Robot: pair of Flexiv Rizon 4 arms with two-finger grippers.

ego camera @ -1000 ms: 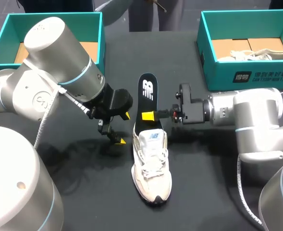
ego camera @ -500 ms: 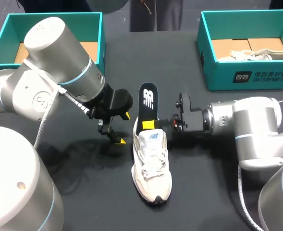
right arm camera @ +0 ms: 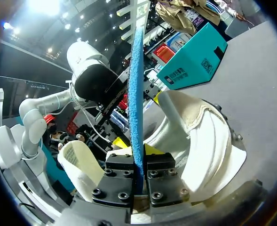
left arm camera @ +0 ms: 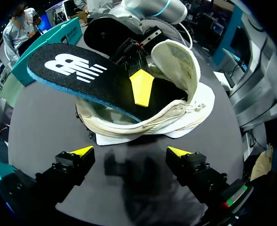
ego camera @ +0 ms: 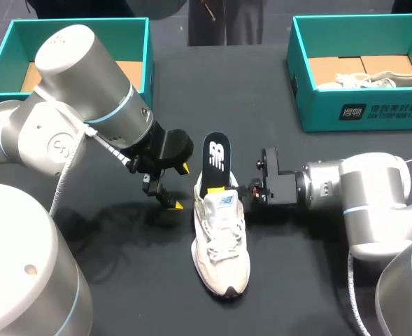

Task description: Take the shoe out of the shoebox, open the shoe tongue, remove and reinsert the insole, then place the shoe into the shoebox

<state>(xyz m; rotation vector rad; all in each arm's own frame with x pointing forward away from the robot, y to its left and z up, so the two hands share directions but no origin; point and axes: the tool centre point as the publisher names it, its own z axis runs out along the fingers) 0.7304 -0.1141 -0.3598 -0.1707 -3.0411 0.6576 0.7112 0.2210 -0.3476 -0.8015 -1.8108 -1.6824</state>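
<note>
One end of insole (ego camera: 217, 155) inside shoe (ego camera: 219, 245), right end effector (right arm camera: 138, 165) clamping its edge, left end effector (ego camera: 180, 187) open beside shoe

**Operator:** Hidden from the head view?

**Technician:** Front of insole (ego camera: 217, 155), sunk inside shoe (ego camera: 219, 241). One fingertip of right gripper (ego camera: 242, 190), masked by the insole. Near wall of left box (ego camera: 80, 22), behind left arm (ego camera: 87, 77). Second shoe (ego camera: 373, 79) and right box (ego camera: 359, 105), cut off at the edge.

**Operator:** From the wrist views?

**Technician:** Left wrist: one yellow finger (left arm camera: 141, 87) of right gripper only, the other behind the insole. Right wrist: insole edge-on, faces unseen.
</note>
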